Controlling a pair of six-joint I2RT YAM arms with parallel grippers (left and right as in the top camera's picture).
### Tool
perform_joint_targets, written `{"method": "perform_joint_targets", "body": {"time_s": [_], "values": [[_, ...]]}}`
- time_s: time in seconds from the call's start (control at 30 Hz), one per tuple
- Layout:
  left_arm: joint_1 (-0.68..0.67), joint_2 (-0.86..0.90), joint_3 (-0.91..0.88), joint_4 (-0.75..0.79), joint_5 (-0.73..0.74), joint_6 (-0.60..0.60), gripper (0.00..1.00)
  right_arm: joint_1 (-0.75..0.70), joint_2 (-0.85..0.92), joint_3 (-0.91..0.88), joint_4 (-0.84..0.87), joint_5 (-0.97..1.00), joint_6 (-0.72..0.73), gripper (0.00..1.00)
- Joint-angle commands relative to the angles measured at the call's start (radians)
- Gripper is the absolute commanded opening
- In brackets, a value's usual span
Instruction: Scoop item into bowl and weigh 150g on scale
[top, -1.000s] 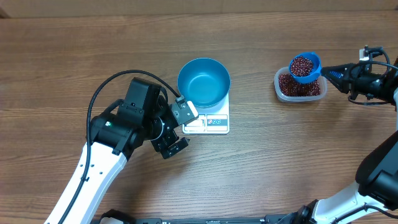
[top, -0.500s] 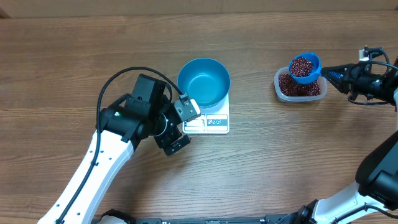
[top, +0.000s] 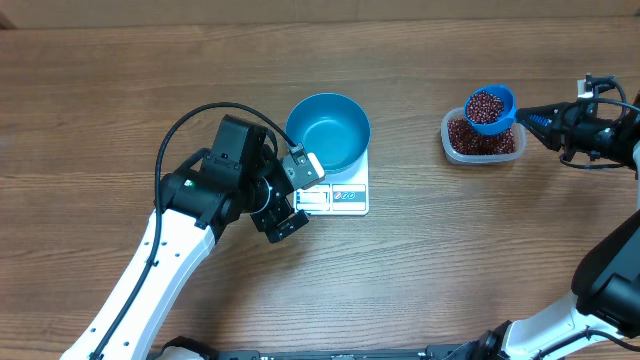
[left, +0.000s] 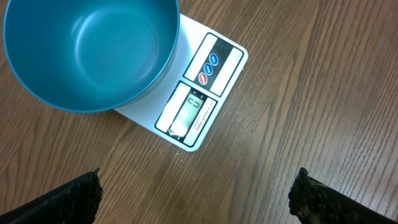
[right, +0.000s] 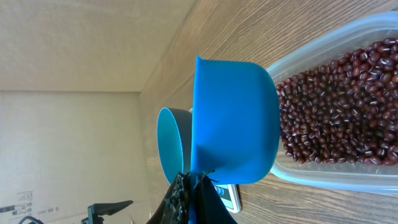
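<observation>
The left pincer (top: 293, 197) is apart beside the scale (top: 345, 197) bearing the bowl (top: 328, 130). The right pincer (top: 535, 118) clamps the scoop (top: 497, 95) of beans (top: 486, 105).

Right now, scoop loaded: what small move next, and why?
Probably move the right end effector, scoop kept level, toward the bowl: the scoop holds beans above the tub, and the bowl on the scale is empty.

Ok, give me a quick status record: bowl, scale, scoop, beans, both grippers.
bowl: empty, sitting on the scale
scale: display in view, reading too small to tell
scoop: full of beans, raised over the tub
tub: more beans inside
left gripper: open, above the scale's display edge, holding nothing
right gripper: shut on the scoop handle
</observation>
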Motion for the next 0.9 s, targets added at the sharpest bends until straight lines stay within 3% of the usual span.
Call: {"method": "perform_joint_targets", "body": {"time_s": [0.0,0.87], "values": [[0.003,0.005,-0.005,0.003,0.008,0.019,0.99,0.003,0.004,-0.005,0.004,-0.023,-0.002,0.04],[0.003,0.005,-0.005,0.004,0.008,0.019,1.00,0.003,0.004,-0.005,-0.012,-0.024,0.003,0.04]]}}
